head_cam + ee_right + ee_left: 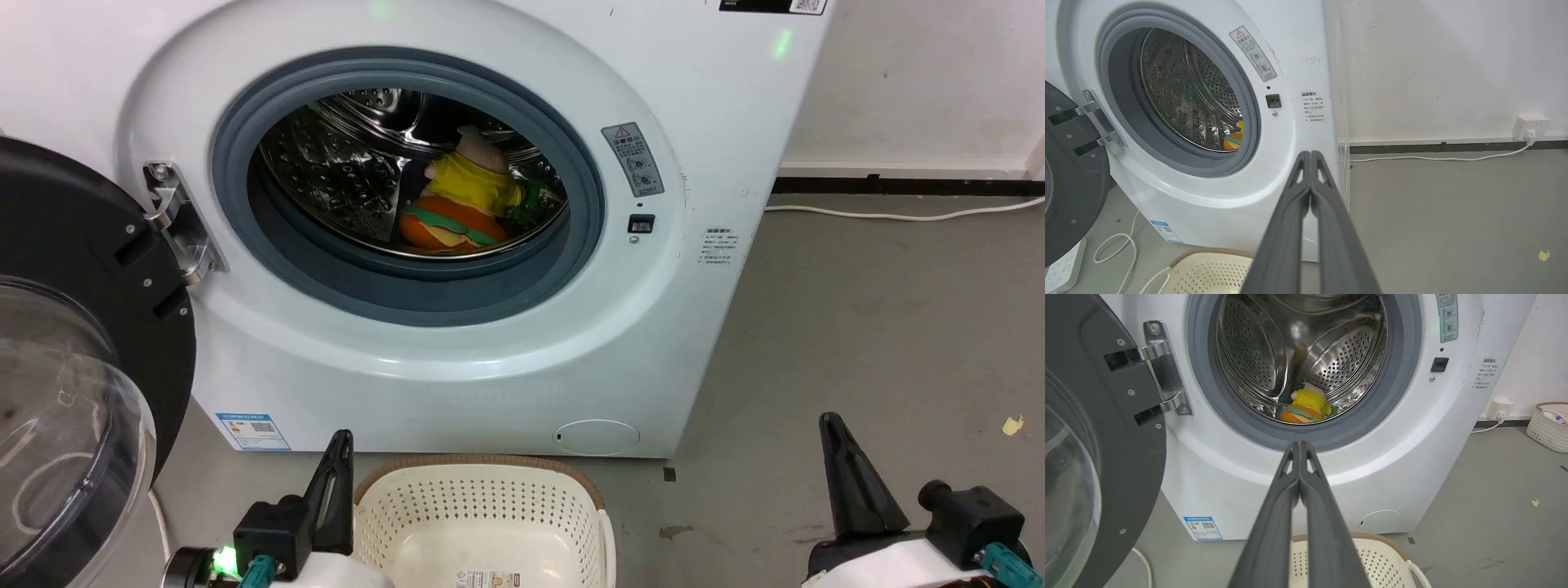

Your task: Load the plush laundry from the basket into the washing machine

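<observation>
One round door (82, 327) hangs open on the left. The left gripper (1299, 445) has its two fingers pressed together, just beside one cream basket (482, 465). One plush laundry (461, 204) lies inside the washing machine (457, 359), in its drum (343, 171). The right gripper (1310, 153) also has its two fingers pressed together.

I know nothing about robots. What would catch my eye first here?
First the big white washing machine, its black-framed round door swung open to the left. Inside the shiny steel drum lies a bright yellow and orange plush toy. Below, a cream basket stands between the robot's dark left fingers and right fingers, both pairs pressed shut.
</observation>
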`<state>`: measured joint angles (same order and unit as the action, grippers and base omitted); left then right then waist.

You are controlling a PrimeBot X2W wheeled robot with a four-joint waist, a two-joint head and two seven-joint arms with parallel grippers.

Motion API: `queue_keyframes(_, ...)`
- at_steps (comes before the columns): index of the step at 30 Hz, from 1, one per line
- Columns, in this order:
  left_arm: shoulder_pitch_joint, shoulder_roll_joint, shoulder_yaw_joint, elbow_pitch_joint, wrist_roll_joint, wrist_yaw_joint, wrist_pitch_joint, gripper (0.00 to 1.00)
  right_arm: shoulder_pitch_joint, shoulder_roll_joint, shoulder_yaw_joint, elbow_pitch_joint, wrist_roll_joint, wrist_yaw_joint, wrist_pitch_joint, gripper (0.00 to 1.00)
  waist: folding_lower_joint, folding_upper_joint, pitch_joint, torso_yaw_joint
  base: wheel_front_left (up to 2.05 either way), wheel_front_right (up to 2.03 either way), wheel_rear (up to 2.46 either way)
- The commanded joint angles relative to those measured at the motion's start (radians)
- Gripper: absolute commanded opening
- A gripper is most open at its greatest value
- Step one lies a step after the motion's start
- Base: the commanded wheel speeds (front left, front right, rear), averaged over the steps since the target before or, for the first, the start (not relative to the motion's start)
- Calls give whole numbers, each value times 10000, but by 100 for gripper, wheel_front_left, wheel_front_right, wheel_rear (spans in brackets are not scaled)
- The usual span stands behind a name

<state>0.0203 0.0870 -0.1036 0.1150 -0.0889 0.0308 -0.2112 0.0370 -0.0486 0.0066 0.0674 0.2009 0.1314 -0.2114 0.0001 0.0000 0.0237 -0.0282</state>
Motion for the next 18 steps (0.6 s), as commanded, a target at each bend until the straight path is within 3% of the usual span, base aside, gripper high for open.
queue_keyframes(1,-42,-11,68,-74,105,-53,86,0,-68,-3,-8,-73,-110,-2,80,0,0,-1,-4,6,0,0,0)
queue_keyframes(18,-68,-68,224,-248,232,-94,413,0,-117,-5,-17,-170,-416,-2,409,0,0,0,-42,50,0,0,0)
